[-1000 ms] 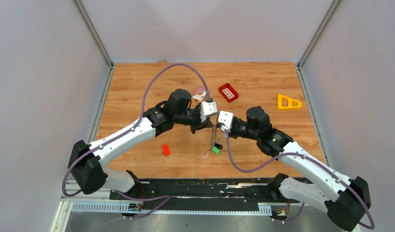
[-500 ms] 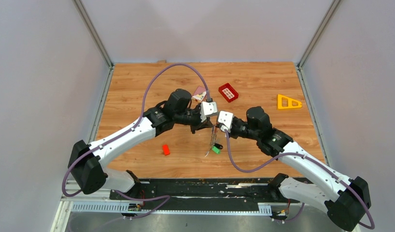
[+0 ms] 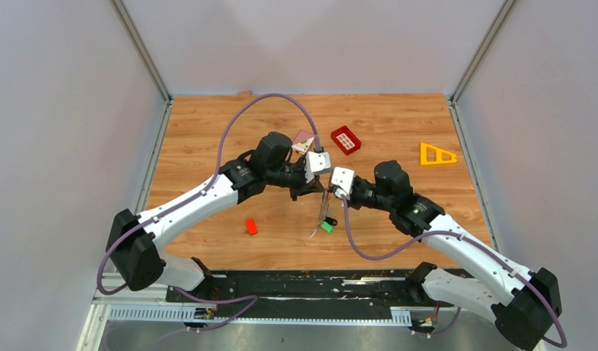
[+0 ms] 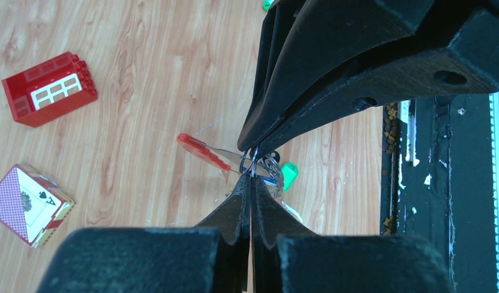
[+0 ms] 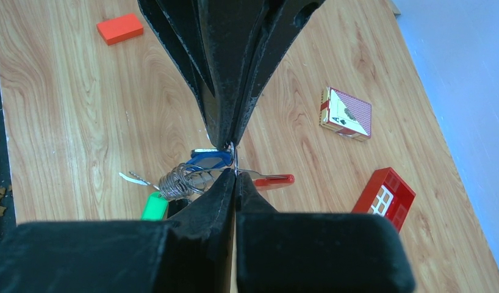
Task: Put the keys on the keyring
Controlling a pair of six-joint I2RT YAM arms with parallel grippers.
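Above the middle of the table my left gripper (image 3: pixel 319 191) and right gripper (image 3: pixel 331 196) meet tip to tip. Both are shut on the thin metal ring of the keyring (image 5: pixel 233 157). Its glossy red piece (image 4: pixel 202 150) sticks out sideways, and a coil of wire rings (image 5: pixel 174 183) hangs beside it. A blue-headed key (image 5: pixel 208 160) sits right at the tips. A green-headed key (image 4: pixel 290 173) and a black-headed one (image 3: pixel 331 220) dangle below, near the table. In the wrist views the left gripper (image 4: pixel 252 178) and right gripper (image 5: pixel 235 175) each show no gap.
A small red block (image 3: pixel 251 227) lies left of the hanging keys. Behind the grippers are a playing-card pack (image 3: pixel 303 141) and a red gridded tray (image 3: pixel 345 140). A yellow triangle frame (image 3: pixel 436 154) lies at the far right. The black base rail (image 3: pixel 296 287) runs along the near edge.
The left arm has shifted very slightly to the right. Both grippers stay shut at the same spot with the keys hanging as before.
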